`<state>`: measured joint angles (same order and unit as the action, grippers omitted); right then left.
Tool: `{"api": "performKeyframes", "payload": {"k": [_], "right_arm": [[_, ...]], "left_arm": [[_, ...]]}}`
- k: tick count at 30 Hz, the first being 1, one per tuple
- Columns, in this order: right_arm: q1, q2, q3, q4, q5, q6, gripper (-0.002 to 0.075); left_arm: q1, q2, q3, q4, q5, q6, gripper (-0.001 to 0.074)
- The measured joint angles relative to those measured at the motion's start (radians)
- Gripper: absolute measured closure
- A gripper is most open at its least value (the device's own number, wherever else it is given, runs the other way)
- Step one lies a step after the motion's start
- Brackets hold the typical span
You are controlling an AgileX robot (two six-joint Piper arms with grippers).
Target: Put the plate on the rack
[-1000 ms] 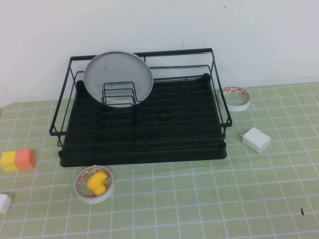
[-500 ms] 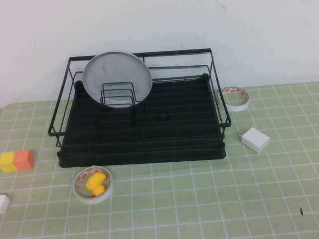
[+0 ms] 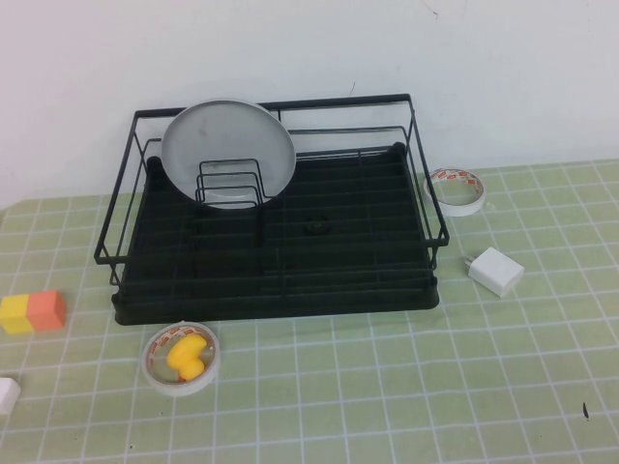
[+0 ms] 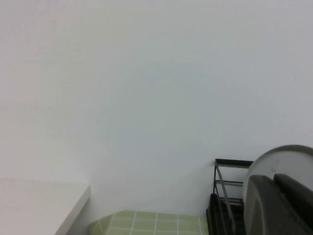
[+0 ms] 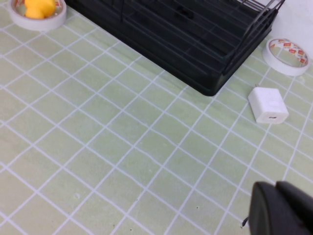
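Note:
The pale grey-blue plate (image 3: pixel 227 152) stands upright in the wire dividers at the back left of the black wire rack (image 3: pixel 290 280). Neither arm shows in the high view. In the left wrist view my left gripper (image 4: pixel 276 205) is shut and empty, held away from the rack (image 4: pixel 222 196), with the plate's rim (image 4: pixel 283 159) behind its fingers. In the right wrist view my right gripper (image 5: pixel 279 208) is shut and empty over the green grid mat, on the near right side of the rack (image 5: pixel 195 39).
A tape roll holding a yellow object (image 3: pixel 181 358) lies before the rack. Another tape roll (image 3: pixel 456 188) and a white charger block (image 3: pixel 496 271) lie to its right. Yellow and orange blocks (image 3: pixel 33 311) and a white piece (image 3: pixel 8 394) lie at the left.

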<state>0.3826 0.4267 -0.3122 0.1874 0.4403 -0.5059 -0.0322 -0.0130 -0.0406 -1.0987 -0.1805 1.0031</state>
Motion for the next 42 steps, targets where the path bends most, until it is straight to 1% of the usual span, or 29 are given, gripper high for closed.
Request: {"api": "performKeyframes", "payload": {"k": [2,4,5,7,11,13,20,24,29,42], "right_arm": [[0.0,0.0,0.0,0.0,0.0,0.0,0.0726],[0.0,0.0,0.0,0.0,0.0,0.0,0.0726],[0.0,0.0,0.0,0.0,0.0,0.0,0.0726],[0.0,0.0,0.0,0.0,0.0,0.0,0.0726],[0.0,0.0,0.0,0.0,0.001,0.0,0.0726],[0.0,0.0,0.0,0.0,0.001,0.0,0.0726],[0.0,0.0,0.0,0.0,0.005,0.0,0.0726],[0.0,0.0,0.0,0.0,0.005,0.0,0.0726],[0.0,0.0,0.0,0.0,0.005,0.0,0.0726],[0.0,0.0,0.0,0.0,0.024,0.0,0.0726]], "left_arm": [[0.019,-0.002,0.025,0.344,-0.002,-0.362,0.0736],[0.039,-0.001,0.051,0.574,0.01,-0.59,0.0736],[0.049,-0.001,0.058,0.643,0.035,-0.677,0.0736],[0.064,-0.001,0.061,0.717,0.119,-0.797,0.0736],[0.079,-0.002,0.061,0.833,0.423,-0.935,0.0736],[0.081,-0.002,0.059,0.862,0.493,-0.959,0.0736],[0.073,-0.002,0.059,0.894,0.495,-0.986,0.0737],[0.025,-0.002,0.059,0.942,0.495,-1.003,0.0736],[-0.056,-0.002,0.059,0.982,0.495,-1.03,0.0736],[-0.061,-0.002,0.059,1.023,0.493,-1.102,0.0736]]}}
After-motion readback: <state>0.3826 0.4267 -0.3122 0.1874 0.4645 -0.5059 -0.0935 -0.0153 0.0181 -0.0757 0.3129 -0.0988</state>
